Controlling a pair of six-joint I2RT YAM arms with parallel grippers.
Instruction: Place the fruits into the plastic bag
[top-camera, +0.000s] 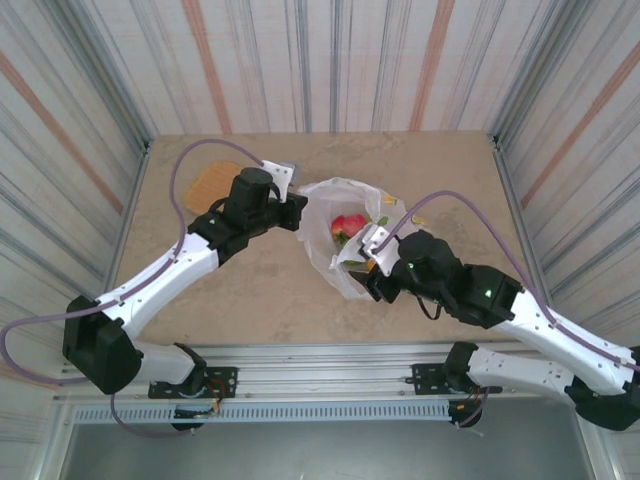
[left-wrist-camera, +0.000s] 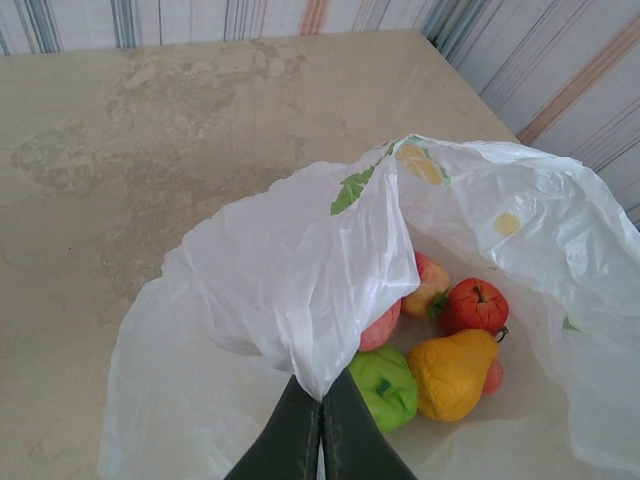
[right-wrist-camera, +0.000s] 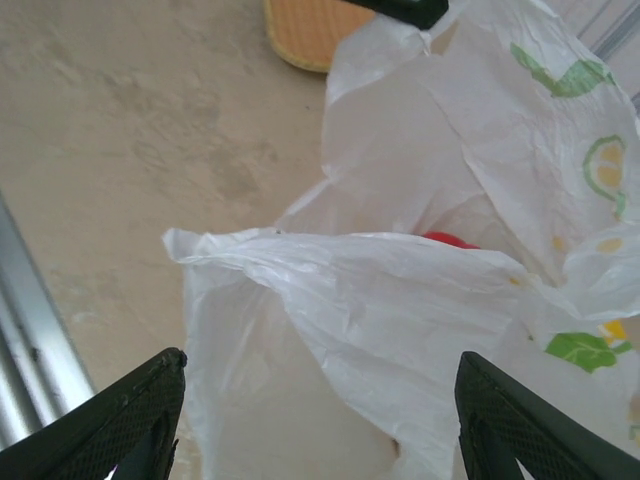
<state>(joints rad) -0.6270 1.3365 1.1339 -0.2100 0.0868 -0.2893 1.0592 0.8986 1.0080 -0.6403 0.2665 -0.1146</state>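
Note:
The white plastic bag (top-camera: 330, 262) with lemon prints lies mid-table, its mouth held up. My left gripper (top-camera: 298, 212) is shut on the bag's rim, and the left wrist view shows the film pinched between the closed fingers (left-wrist-camera: 322, 400). Inside the bag lie several fruits: a red one (left-wrist-camera: 478, 305), a yellow pear (left-wrist-camera: 452, 372), a green apple (left-wrist-camera: 385, 385) and pink-red peaches (left-wrist-camera: 428, 285). My right gripper (top-camera: 362, 265) stands open at the bag's near side. Its fingers spread wide around the crinkled bag rim (right-wrist-camera: 330, 260) without touching it. A sliver of red fruit (right-wrist-camera: 450, 240) shows over the rim.
A tan wooden board (top-camera: 212, 183) lies at the back left of the table, seen behind the bag in the right wrist view as the board (right-wrist-camera: 305, 30). Striped walls close in the table on three sides. A metal rail (top-camera: 320, 352) runs along the near edge.

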